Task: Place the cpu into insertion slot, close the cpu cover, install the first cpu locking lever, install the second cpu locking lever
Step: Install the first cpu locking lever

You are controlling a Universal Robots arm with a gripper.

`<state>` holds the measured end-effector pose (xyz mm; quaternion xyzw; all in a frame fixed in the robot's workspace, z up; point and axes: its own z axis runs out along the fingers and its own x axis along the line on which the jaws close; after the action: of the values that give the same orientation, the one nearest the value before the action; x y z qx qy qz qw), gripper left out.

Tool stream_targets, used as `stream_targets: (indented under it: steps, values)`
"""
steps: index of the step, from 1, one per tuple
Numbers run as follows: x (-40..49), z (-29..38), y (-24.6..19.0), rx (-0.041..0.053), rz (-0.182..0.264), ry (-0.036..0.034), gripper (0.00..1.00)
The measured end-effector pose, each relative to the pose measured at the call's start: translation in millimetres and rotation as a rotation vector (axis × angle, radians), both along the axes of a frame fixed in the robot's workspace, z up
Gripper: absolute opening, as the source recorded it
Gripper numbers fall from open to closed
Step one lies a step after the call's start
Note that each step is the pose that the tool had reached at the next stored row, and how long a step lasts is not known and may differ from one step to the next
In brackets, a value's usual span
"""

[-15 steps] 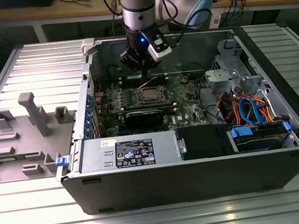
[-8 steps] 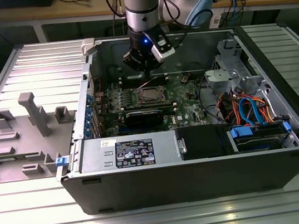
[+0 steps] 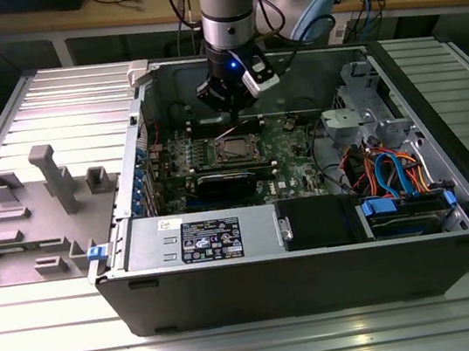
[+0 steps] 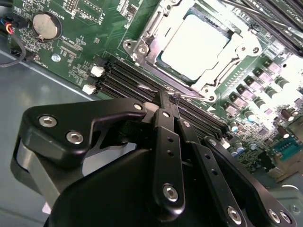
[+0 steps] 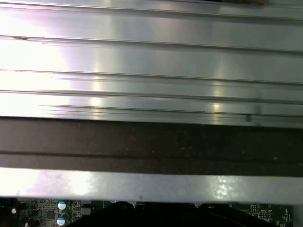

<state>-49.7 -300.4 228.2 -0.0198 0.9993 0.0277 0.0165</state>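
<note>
A: Working left to right, where's the small pale silvery-beige square cpu (image 4: 193, 43)?

B: Seated in the silver-rimmed insertion slot (image 3: 237, 148), with the windowed silvery metal cpu cover (image 4: 156, 28) down around it.

A: And the black gripper (image 4: 170, 98)?

B: Clenched, holding nothing, tips at the socket's edge. Lever step, I'd judge; it needs a precise hook.

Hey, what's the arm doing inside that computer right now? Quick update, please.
Gripper shut, tips by a thin lever at the socket edge. Cpu seated, cover down around it. Nothing blocking.
</note>
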Motion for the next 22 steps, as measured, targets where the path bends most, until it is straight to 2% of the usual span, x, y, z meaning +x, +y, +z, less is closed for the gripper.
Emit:
stream_targets:
  steps: [8,11,14,22]
  values:
    - [5.5,-4.9,0.3,0.0,0.0,-0.0001,0.11]
    - [9.0,-9.8,0.3,0.0,0.0,0.0,0.11]
    - [12.2,-12.0,0.2,0.0002,-0.004,0.0,0.11]
    - [14.5,-20.8,-0.5,0.0002,-0.007,0.0006,0.11]
